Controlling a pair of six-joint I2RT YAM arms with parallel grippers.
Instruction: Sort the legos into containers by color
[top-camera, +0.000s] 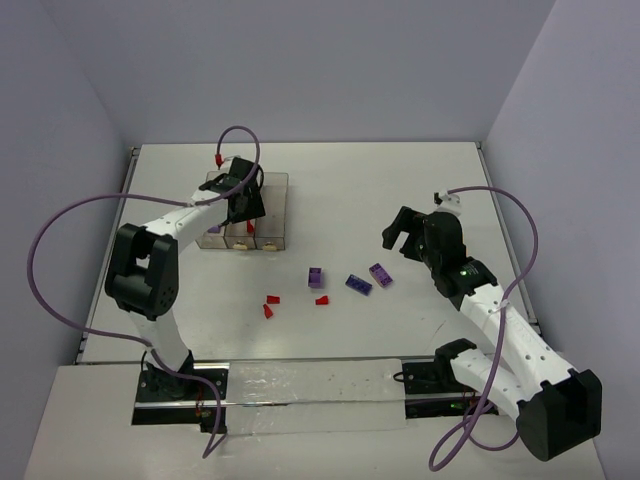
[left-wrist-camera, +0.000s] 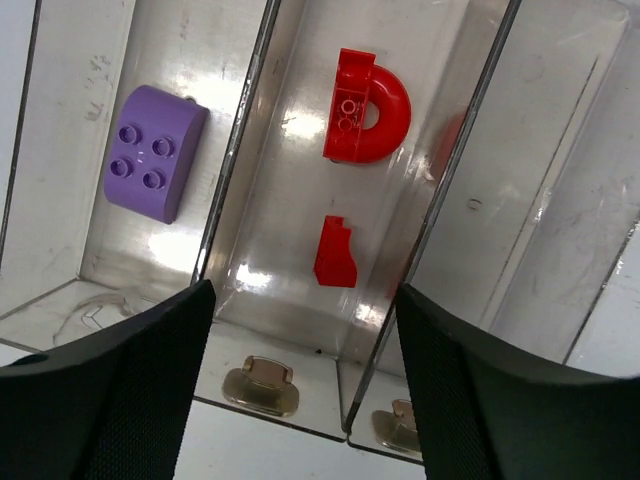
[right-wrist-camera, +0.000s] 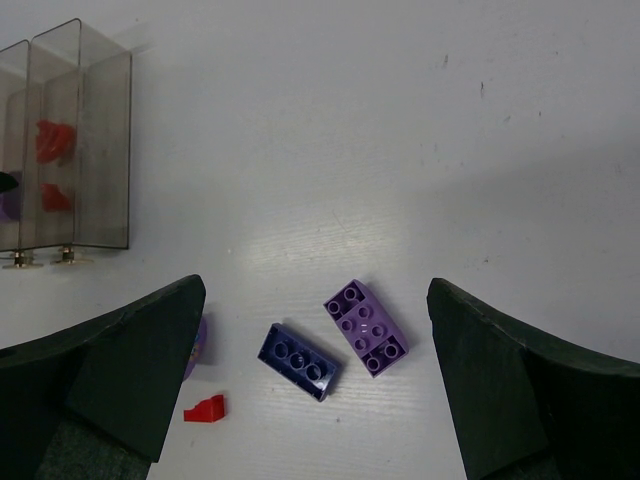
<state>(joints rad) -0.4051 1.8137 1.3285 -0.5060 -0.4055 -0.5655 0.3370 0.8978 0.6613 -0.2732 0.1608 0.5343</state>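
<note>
The three joined translucent containers (top-camera: 268, 212) stand at the back left. My left gripper (top-camera: 240, 196) hovers over them, open and empty (left-wrist-camera: 305, 385). In the left wrist view the left bin holds a purple brick (left-wrist-camera: 153, 152). The middle bin holds a red arch piece (left-wrist-camera: 365, 105) and a red wedge (left-wrist-camera: 335, 253). My right gripper (top-camera: 398, 234) is open and empty (right-wrist-camera: 315, 400), above a dark purple brick (right-wrist-camera: 300, 360) and a light purple brick (right-wrist-camera: 366, 327). A red wedge (right-wrist-camera: 206, 408) lies near its left finger. No yellow pieces show.
Loose on the table are another purple brick (top-camera: 316, 277) and three red wedges (top-camera: 272, 298), (top-camera: 267, 311), (top-camera: 322, 299). The right bin (left-wrist-camera: 560, 200) shows only a red reflection. Walls enclose the table on three sides. Purple cables loop from both arms.
</note>
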